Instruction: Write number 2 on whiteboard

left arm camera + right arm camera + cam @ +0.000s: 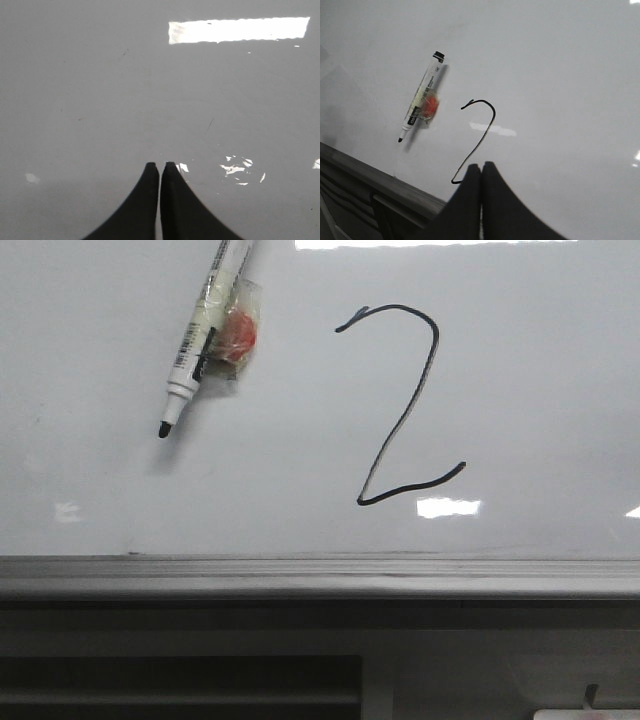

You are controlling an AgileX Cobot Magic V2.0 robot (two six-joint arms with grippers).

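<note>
The number 2 [402, 405] is drawn in thin black line on the whiteboard [520, 370], right of centre. A white marker [195, 345] with a black tip and a red-orange taped piece lies on the board, upper left of the digit, uncapped, tip pointing down-left. In the right wrist view the digit [479, 140] and marker [420, 102] show, and my right gripper [481, 167] is shut and empty, its fingers covering the digit's base. My left gripper [160, 165] is shut and empty over bare board [100, 100]. Neither gripper shows in the front view.
A grey metal ledge [320, 578] runs along the board's lower edge, with a dark recess below it. The ledge also shows in the right wrist view [365, 175]. Bright light reflections sit on the board [239, 30].
</note>
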